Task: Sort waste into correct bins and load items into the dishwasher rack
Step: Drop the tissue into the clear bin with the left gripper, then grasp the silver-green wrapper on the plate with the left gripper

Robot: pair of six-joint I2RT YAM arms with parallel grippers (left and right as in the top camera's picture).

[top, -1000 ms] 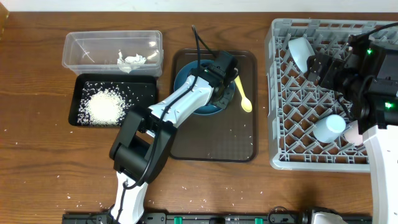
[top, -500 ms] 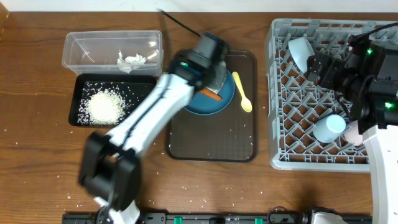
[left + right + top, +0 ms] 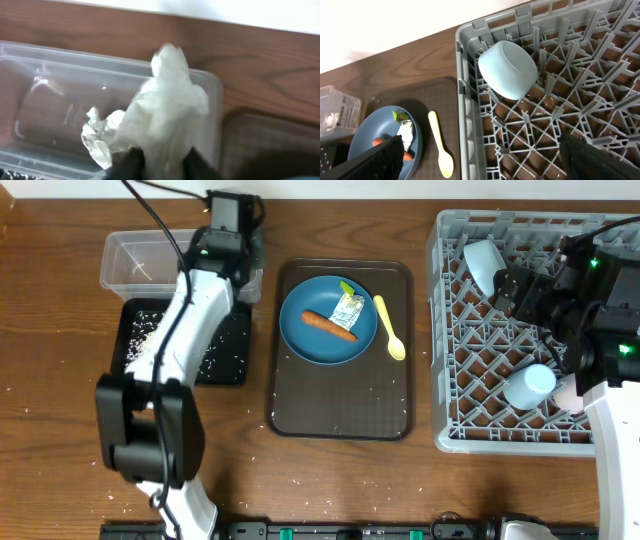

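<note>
My left gripper [image 3: 160, 162] is opening, with crumpled white tissue [image 3: 172, 107] at its fingers, above the right end of the clear tub [image 3: 50, 95]; in the overhead view this gripper [image 3: 226, 225] hangs over the tub [image 3: 140, 255]. More tissue [image 3: 97, 137] lies in the tub. The dark-blue dish [image 3: 310, 340] holds the carrot [image 3: 330, 326] and the green-and-white wrapper [image 3: 347, 306]. The yellow spoon [image 3: 390, 330] lies beside it. My right gripper [image 3: 485, 160] is open and empty above the grey rack [image 3: 450, 330], near the white bowl [image 3: 509, 70].
The black tray [image 3: 225, 350] with rice lies in front of the tub, partly under my left arm. The dish and spoon sit on a brown serving tray [image 3: 340, 405]. A light-blue cup [image 3: 528, 385] and a pink cup [image 3: 566, 393] stand in the rack. Rice grains are scattered on the table.
My left gripper has left the blue dish with tissue in it and swung back and left to above the clear tub. The carrot and wrapper now show on the dish. The right arm has not moved.
</note>
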